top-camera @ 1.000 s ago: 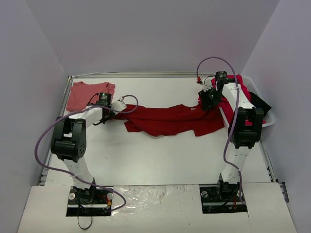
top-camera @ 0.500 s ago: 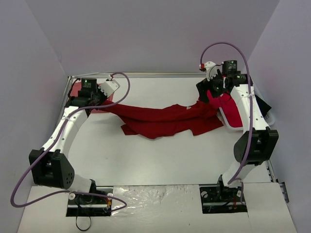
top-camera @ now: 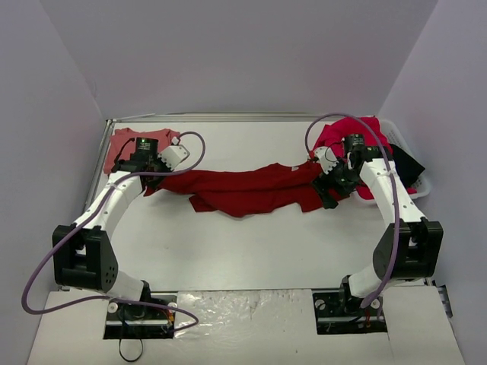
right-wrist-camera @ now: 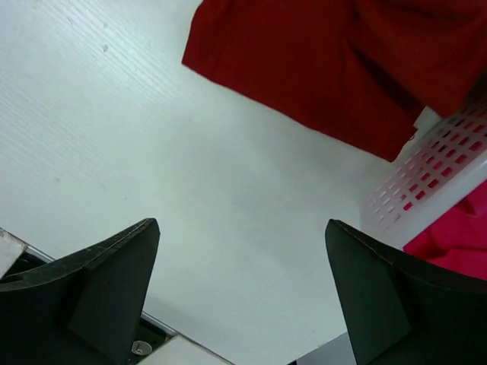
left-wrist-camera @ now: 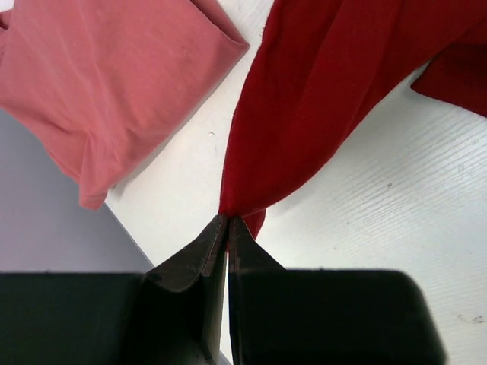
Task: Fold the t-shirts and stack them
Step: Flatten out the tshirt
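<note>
We find the white lattice basket (right-wrist-camera: 430,179) at three o'clock, holding the raspberry shirt (top-camera: 335,137). The left wrist view and the top external view show the left gripper (left-wrist-camera: 227,222) clenched on a gathered corner of the smooth crimson shirt (top-camera: 251,186), which is stretched across mid-table. The salmon shirt (top-camera: 122,146) lies at ten o'clock, and the right gripper (right-wrist-camera: 242,228) is spread wide.

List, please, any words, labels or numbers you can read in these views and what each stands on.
No text can be read.
The crimson shirt, salmon shirt and white basket show no print.
Any marking on the arms is too small to read.
</note>
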You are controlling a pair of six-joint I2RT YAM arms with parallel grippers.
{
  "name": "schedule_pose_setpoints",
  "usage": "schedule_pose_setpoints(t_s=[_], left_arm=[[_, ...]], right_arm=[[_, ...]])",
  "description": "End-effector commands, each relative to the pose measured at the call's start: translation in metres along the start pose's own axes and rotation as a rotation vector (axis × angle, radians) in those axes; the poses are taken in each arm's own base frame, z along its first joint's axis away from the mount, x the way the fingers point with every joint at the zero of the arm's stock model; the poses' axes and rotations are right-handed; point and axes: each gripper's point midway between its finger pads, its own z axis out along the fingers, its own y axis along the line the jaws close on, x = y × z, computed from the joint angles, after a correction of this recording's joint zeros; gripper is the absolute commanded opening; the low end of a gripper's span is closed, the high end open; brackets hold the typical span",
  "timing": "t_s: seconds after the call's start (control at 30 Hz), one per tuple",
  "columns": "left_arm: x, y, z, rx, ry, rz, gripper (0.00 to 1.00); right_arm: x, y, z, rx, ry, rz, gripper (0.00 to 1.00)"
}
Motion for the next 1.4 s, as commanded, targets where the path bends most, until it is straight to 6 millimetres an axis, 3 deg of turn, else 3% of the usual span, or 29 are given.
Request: schedule_pose_setpoints(t_s=[0.0, 0.23, 0.5, 0.8, 0.83, 0.93, 0.97, 1.1, 1.27, 1.37], left_arm=[[-0.020, 0.018, -0.016, -0.048, -0.063, -0.044, 0.02], [-0.017, 0.017, -0.003, -0.063, -0.061, -0.064, 0.02], [-0.014, 0.016, 0.009, -0.061, -0.047, -0.054, 0.02], [-0.011, 0.017, 0.020, -0.064, -0.028, -0.040, 0.02], [-0.012, 0.017, 0.021, -0.066, -0.030, -0.043, 0.02], [-0.016, 0.021, 0.021, -0.083, -0.046, -0.049, 0.03], [-0.017, 0.022, 0.021, -0.086, -0.050, -0.052, 0.02], [-0.032, 0.036, 0.027, -0.127, -0.090, -0.066, 0.02], [-0.058, 0.080, 0.031, -0.286, -0.128, -0.092, 0.02], [-0.082, 0.114, 0.020, -0.408, -0.191, -0.132, 0.02]], right_arm=[[0.026, 0.007, 0.002, -0.018, 0.088, -0.019, 0.86], [0.040, -0.005, 0.038, -0.027, 0.167, 0.007, 0.85], [0.031, -0.031, 0.080, -0.035, 0.178, 0.049, 0.84], [0.027, -0.038, 0.114, -0.092, 0.197, 0.080, 0.78], [0.028, -0.038, 0.116, -0.095, 0.201, 0.081, 0.75], [0.035, -0.035, 0.122, -0.109, 0.226, 0.088, 0.51], [0.036, -0.034, 0.124, -0.112, 0.232, 0.088, 0.34], [0.041, -0.031, 0.125, -0.120, 0.240, 0.089, 0.01], [0.040, -0.029, 0.123, -0.122, 0.233, 0.098, 0.00], [0.039, -0.027, 0.122, -0.126, 0.228, 0.106, 0.00]])
